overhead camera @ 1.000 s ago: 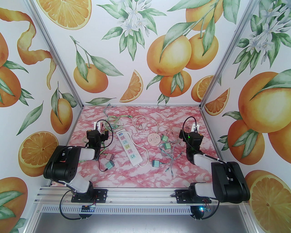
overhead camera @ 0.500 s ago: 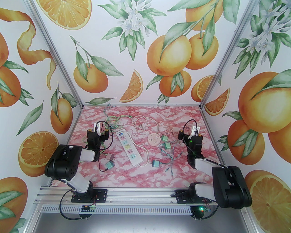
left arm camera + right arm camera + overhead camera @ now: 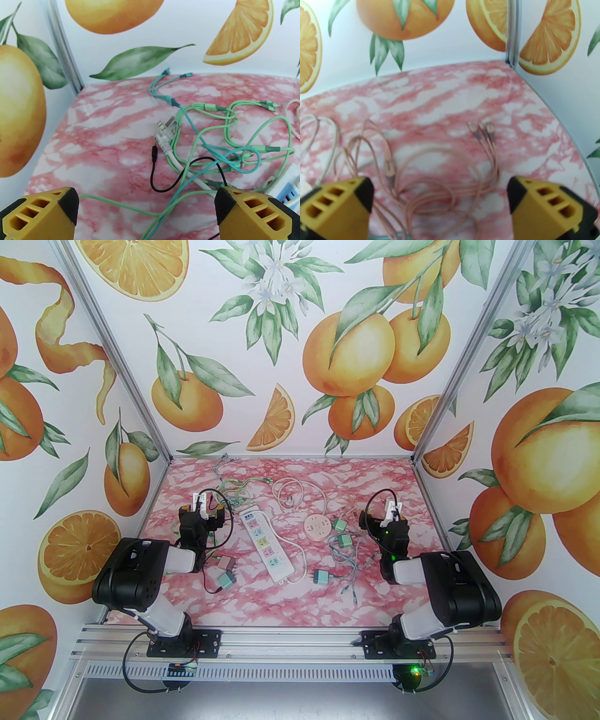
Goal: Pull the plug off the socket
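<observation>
My left tool (image 3: pixel 146 204) hangs with its jaws spread wide and empty over tangled green cables (image 3: pixel 211 107); my right tool (image 3: pixel 440 194), equally spread and empty, hovers above pink cables (image 3: pixel 389 167). Between them the white power strip (image 3: pixel 267 544) lies on the counter (image 3: pixel 365 479), round socket (image 3: pixel 315 527) beside it. I can't spot a seated plug; I judge everything remains undone

In the left wrist view the power strip (image 3: pixel 291 174) is cut off at four o'clock. The right wrist view is blurred, its pink cable (image 3: pixel 450 193) cut off at seven o'clock.
</observation>
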You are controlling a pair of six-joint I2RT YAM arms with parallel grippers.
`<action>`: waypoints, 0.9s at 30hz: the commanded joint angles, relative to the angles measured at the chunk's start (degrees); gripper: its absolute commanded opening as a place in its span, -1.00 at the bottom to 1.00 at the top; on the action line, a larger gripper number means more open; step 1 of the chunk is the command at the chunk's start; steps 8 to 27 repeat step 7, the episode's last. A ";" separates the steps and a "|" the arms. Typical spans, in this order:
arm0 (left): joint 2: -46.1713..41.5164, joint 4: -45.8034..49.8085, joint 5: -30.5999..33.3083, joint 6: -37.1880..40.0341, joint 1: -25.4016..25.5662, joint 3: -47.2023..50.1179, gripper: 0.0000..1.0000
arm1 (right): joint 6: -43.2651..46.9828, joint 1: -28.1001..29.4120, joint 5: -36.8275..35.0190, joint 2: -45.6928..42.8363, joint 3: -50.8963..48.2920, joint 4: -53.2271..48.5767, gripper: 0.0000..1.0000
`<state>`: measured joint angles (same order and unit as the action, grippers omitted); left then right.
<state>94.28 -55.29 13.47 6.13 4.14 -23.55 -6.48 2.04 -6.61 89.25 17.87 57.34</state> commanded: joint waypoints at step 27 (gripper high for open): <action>-0.13 -1.67 -0.47 0.11 -0.28 0.34 1.00 | 3.45 0.77 7.07 -0.18 3.12 -2.98 1.00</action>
